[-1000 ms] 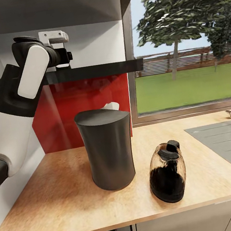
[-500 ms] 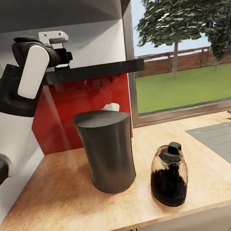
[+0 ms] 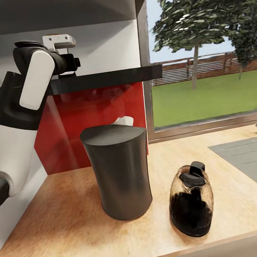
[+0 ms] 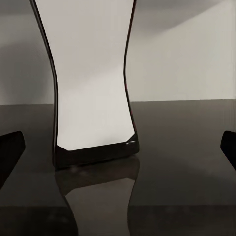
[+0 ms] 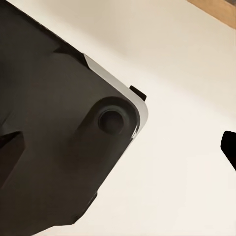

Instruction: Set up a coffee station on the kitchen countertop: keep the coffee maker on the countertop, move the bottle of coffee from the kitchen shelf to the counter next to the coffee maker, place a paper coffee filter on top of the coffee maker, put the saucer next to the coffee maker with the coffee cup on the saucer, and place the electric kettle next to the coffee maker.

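— Where's the bottle of coffee (image 4: 93,83)?

— Upright on the kitchen shelf (image 3: 104,79), straight ahead of the left hand (image 4: 118,147). Its fingers (image 4: 10,152) stand wide apart, one each side, holding nothing.

— Room to work?

— The shelf lip sits just below. On the desk (image 3: 68,224), the coffee maker (image 3: 119,171) and electric kettle (image 3: 190,199) leave bare space leftward. Whether the right hand is open, I cannot tell.

Daylight from the window (image 3: 203,51) brightens the slightly soft, wide-angle render.
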`<state>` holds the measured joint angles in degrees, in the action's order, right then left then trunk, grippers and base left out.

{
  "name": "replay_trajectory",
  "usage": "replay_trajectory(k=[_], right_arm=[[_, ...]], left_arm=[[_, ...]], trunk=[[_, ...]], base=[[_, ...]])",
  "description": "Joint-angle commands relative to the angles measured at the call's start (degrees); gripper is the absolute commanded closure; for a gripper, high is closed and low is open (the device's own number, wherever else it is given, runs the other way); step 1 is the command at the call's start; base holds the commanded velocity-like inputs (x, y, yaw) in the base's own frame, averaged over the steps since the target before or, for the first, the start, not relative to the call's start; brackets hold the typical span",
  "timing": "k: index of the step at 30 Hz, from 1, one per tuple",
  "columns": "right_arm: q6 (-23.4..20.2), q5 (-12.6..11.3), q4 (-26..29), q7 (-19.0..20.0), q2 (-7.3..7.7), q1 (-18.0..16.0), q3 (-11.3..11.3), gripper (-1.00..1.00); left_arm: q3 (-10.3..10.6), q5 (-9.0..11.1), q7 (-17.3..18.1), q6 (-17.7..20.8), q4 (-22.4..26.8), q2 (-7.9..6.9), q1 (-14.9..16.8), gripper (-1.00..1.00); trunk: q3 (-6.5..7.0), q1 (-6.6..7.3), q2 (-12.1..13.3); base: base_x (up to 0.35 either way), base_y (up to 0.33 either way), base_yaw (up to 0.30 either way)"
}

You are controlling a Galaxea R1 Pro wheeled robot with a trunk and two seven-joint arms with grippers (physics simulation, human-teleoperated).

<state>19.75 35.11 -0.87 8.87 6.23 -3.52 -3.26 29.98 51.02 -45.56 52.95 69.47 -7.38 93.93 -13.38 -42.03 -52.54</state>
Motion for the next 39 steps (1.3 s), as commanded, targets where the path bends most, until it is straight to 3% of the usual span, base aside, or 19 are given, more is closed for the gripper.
replay_trajectory(k=[1,39], right_arm=[[0.20,0.05,-0.09,0.27,0.02,-0.07,-0.34,-1.00],[0.20,0.05,-0.09,0.27,0.05,-0.07,-0.34,-1.00]], left_arm=[[0.17,0.54,-0.58,0.03,0.05,-0.08,0.10,-1.00],[0.38,0.49,-0.55,-0.25,-0.71,-0.88,0.11,-1.00]], trunk=[[-0.08,-0.01,-0.06],[-0.08,-0.01,-0.06]], base=[[0.037,0.000,0.000],[0.069,0.017,0.000]])
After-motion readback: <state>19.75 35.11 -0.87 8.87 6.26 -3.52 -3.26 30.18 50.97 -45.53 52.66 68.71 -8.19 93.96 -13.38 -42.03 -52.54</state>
